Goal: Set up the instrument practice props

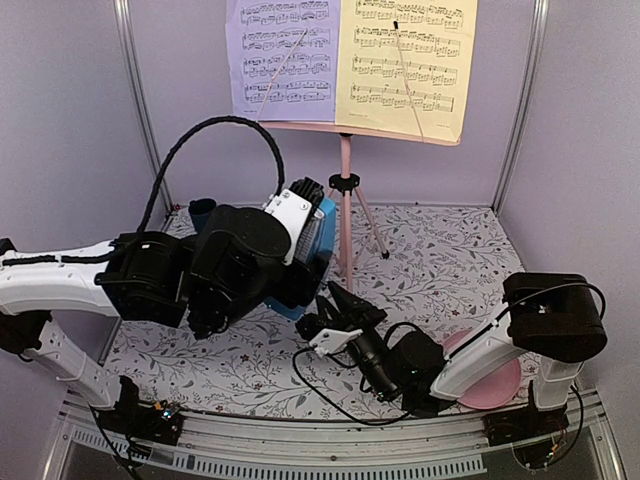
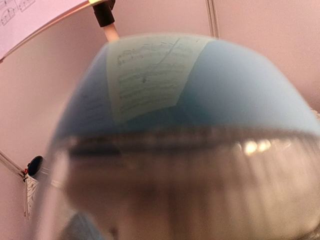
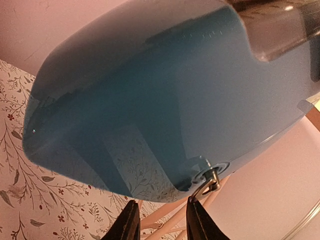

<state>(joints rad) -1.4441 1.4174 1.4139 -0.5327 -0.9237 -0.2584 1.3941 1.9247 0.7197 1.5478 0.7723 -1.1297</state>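
floral tablecloth [image 1: 450, 260] under the pink music stand [image 1: 345, 165]; left claw [image 1: 312, 232] grasps the blue metronome [image 1: 327, 226], right claw [image 3: 162, 222] parted, empty, just beneath its winding key [image 3: 211, 179].

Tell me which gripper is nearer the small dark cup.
Left. The left gripper, clamped on the metronome, sits right of the cup; the right gripper is farther, toward the front, by the metronome's base.

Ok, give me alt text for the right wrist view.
A glossy blue metronome fills the frame, with a small metal winding key low on its side. Below, the right gripper holds its two dark fingertips apart just under the key; a floral tablecloth shows at left.
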